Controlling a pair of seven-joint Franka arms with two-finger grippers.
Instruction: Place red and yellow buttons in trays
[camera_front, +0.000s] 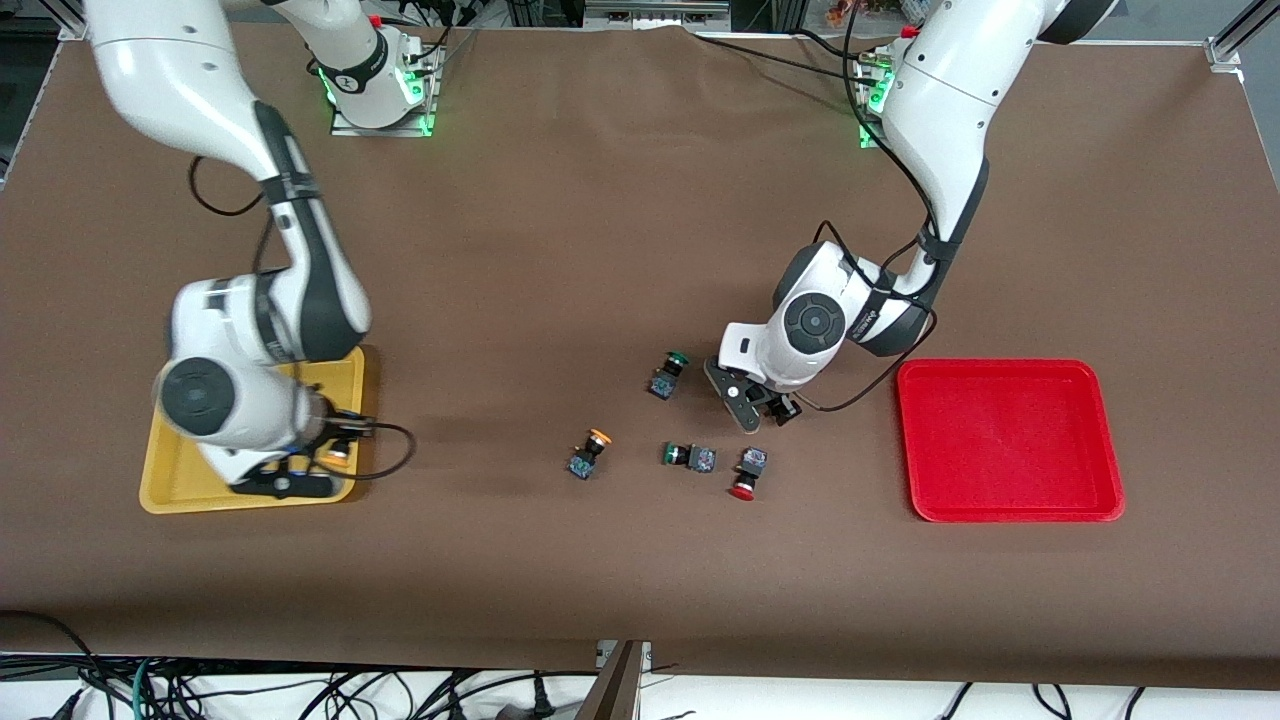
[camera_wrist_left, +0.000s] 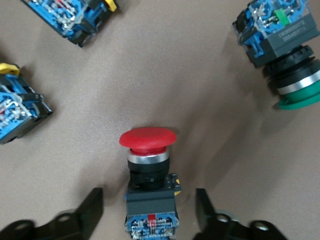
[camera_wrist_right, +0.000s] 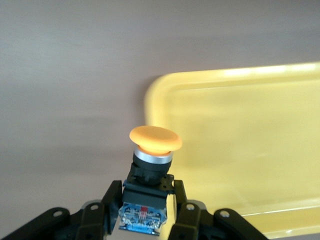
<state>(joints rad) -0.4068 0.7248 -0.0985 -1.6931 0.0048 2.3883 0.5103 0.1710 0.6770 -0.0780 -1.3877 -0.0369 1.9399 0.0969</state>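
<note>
My right gripper (camera_front: 335, 455) (camera_wrist_right: 145, 192) is shut on the dark body of a yellow-capped button (camera_wrist_right: 152, 150). It holds the button over the edge of the yellow tray (camera_front: 180, 480) (camera_wrist_right: 250, 150). My left gripper (camera_front: 765, 408) (camera_wrist_left: 149, 200) is open and low over the table. Its fingers (camera_wrist_left: 92, 202) straddle a lying red-capped button (camera_wrist_left: 148, 142) without touching it; my hand hides that button in the front view. A second red button (camera_front: 746, 474) and a second yellow button (camera_front: 588, 453) lie on the table. The red tray (camera_front: 1010, 440) has nothing in it.
Two green-capped buttons lie near my left gripper, one (camera_front: 668, 374) (camera_wrist_left: 287, 55) farther from the front camera than the other (camera_front: 690, 457). Two more blue switch bodies (camera_wrist_left: 20, 115) show partly in the left wrist view. A cable loops beside the yellow tray.
</note>
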